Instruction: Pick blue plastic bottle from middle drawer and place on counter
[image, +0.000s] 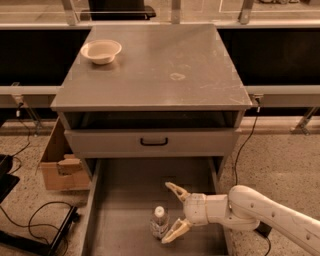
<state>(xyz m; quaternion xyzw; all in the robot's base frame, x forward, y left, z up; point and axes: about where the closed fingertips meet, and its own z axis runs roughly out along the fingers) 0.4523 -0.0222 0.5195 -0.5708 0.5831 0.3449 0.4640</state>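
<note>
The blue plastic bottle (159, 223) is a small clear bottle with a white cap, standing upright on the floor of the open middle drawer (125, 200), near its front. My gripper (169, 212) reaches in from the right with its cream fingers spread wide, just to the right of the bottle; the lower fingertip is close beside the bottle's base, the upper one above and behind it. It holds nothing. The counter (150, 65) is the broad grey cabinet top above, with a pale round stain (177, 76).
A cream bowl (101, 51) sits at the counter's back left. A shut drawer front with a black handle (154, 142) is above the open drawer. A cardboard box (60, 165) and cables (35, 215) lie on the floor to the left.
</note>
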